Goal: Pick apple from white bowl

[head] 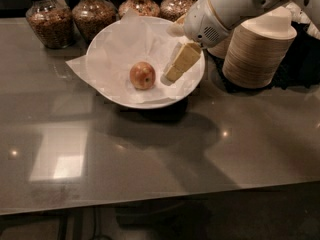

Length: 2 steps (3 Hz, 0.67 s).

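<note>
We see the apple (pixel 142 75), reddish-orange with a yellowish patch and a dark spot, sitting mid white bowl (pixel 150 104) on crinkled paper. The claw (pixel 170 76) hangs just right of it, over the bowl; it is open wide. Glossy grey worktop (pixel 150 179); jars (pixel 47 21) far, stacked beige bowls (pixel 257 54) right.
</note>
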Available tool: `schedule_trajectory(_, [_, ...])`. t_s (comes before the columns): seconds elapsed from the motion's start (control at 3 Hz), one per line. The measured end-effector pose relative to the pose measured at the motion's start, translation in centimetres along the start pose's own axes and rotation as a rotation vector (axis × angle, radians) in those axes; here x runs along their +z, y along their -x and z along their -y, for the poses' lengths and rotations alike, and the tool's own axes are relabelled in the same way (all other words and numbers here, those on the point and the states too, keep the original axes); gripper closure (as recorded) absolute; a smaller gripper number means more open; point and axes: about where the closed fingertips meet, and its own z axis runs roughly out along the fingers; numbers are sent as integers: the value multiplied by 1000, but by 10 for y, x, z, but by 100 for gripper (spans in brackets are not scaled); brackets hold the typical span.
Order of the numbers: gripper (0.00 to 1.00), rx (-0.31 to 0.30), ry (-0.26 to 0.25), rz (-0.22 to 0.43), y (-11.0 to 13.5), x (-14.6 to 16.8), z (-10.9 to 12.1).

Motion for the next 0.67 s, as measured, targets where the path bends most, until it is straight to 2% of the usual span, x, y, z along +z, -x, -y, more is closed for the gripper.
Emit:
schedule_trajectory(0.33, [7,-22,22,-11,3,22,4])
schedule_trajectory(0.67, [9,-45,22,-33,-2,40,12])
